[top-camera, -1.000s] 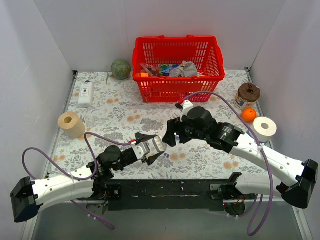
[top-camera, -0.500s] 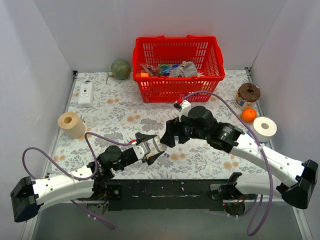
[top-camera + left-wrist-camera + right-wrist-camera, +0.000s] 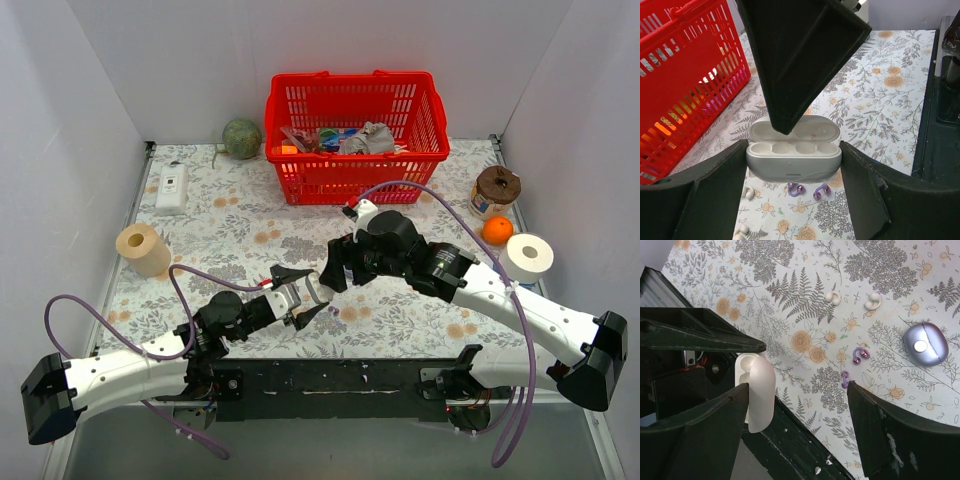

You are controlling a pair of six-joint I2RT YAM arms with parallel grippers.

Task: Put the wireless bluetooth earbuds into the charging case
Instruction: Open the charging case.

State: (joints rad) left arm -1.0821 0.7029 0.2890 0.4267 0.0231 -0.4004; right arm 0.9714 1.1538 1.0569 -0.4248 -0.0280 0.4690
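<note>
- Left fingers [image 3: 705, 195]: closed on both ends of a white case [image 3: 794, 155], which is held off the table [image 3: 805, 270] with its lid hinged open and its four wells empty.
- Right fingers [image 3: 695, 430]: spread wide, gripping nothing; one dark fingertip hangs over the white case's open lid. Whether it touches cannot be told.
- Purple earbuds [image 3: 860, 355], two: loose on the table, close to each other, outside any case. In the left wrist view they lie just beneath the held white case.
- Lavender case [image 3: 926, 343]: lying shut on the table, pale shiny spot up, near the purple earbuds but apart from them.
- White earbuds [image 3: 832, 297], two: loose on the table, side by side, apart from the purple pair.
- Red basket [image 3: 355, 185]: at the table's far edge, holding assorted items.
</note>
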